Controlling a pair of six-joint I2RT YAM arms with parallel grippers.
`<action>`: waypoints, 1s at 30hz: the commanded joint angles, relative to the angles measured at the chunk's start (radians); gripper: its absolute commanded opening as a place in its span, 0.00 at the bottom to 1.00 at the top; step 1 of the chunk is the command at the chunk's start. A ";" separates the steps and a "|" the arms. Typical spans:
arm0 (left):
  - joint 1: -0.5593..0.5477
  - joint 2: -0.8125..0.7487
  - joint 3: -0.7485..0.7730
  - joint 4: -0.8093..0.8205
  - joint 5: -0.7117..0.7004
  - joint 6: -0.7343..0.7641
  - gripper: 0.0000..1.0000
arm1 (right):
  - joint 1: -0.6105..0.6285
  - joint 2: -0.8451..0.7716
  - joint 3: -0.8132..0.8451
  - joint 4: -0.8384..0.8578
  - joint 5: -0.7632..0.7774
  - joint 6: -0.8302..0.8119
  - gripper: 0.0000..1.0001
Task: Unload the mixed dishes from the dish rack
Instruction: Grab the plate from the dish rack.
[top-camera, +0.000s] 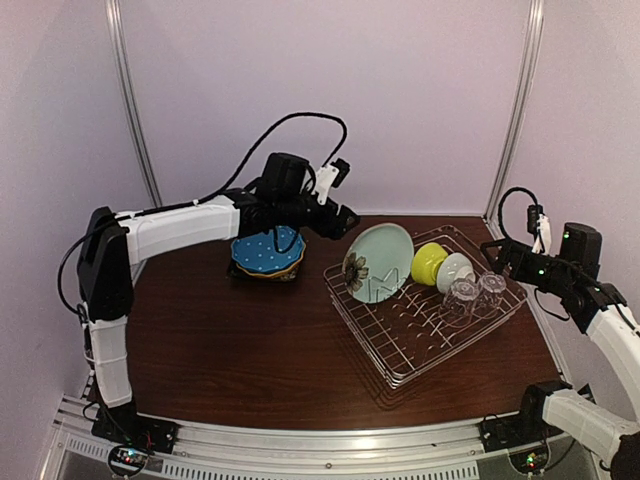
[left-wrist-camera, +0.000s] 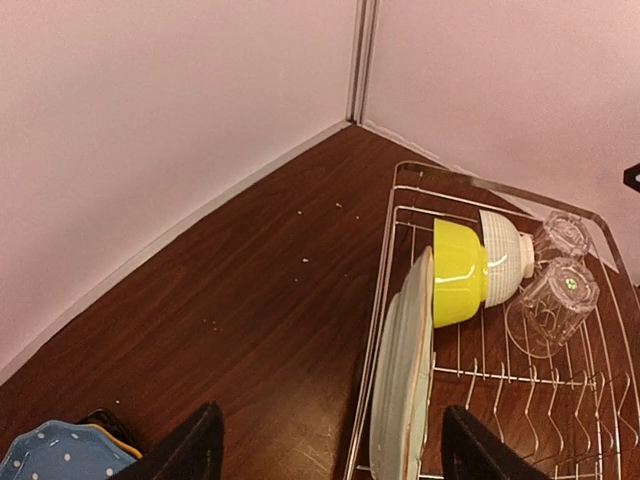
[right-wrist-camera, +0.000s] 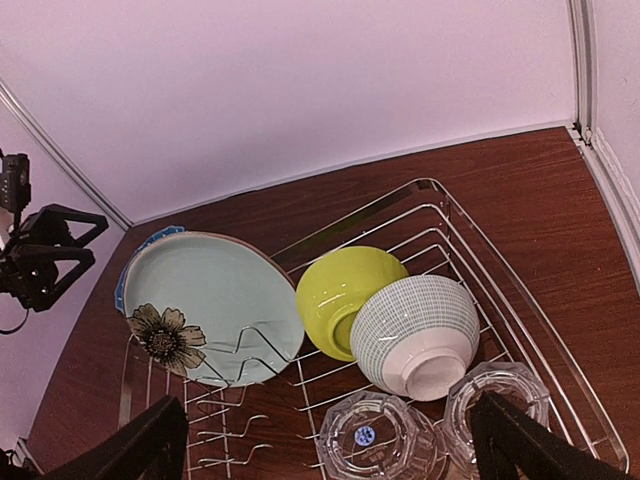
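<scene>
The silver wire dish rack (top-camera: 400, 350) holds a pale teal plate (top-camera: 385, 258) standing on edge, with a flower motif low on its face. Beside it are a yellow-green bowl (top-camera: 428, 263), a white bowl (top-camera: 455, 270) and two clear glasses (top-camera: 462, 297). The blue dotted plate (top-camera: 266, 250) lies on the table on an orange rim and a black edge. My left gripper (top-camera: 340, 220) is open and empty, between that stack and the teal plate (left-wrist-camera: 403, 380). My right gripper (top-camera: 498, 250) is open and empty over the rack's right end, above the glasses (right-wrist-camera: 385, 440).
The rack's rim (left-wrist-camera: 400, 190) sits near the back right corner. Pale walls with upright metal strips (top-camera: 135, 110) close in the back and sides. Several upright prongs (right-wrist-camera: 215, 440) stand bare in the rack's near half. Brown tabletop (top-camera: 250, 350) lies left of the rack.
</scene>
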 joint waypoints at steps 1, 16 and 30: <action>-0.041 0.066 0.086 -0.077 -0.049 0.051 0.73 | -0.002 -0.012 -0.021 -0.004 0.001 -0.004 1.00; -0.084 0.177 0.182 -0.151 -0.062 0.063 0.56 | -0.001 -0.006 -0.019 0.001 0.000 -0.001 1.00; -0.105 0.230 0.256 -0.213 -0.102 0.078 0.30 | -0.002 0.003 -0.015 0.008 -0.002 0.001 1.00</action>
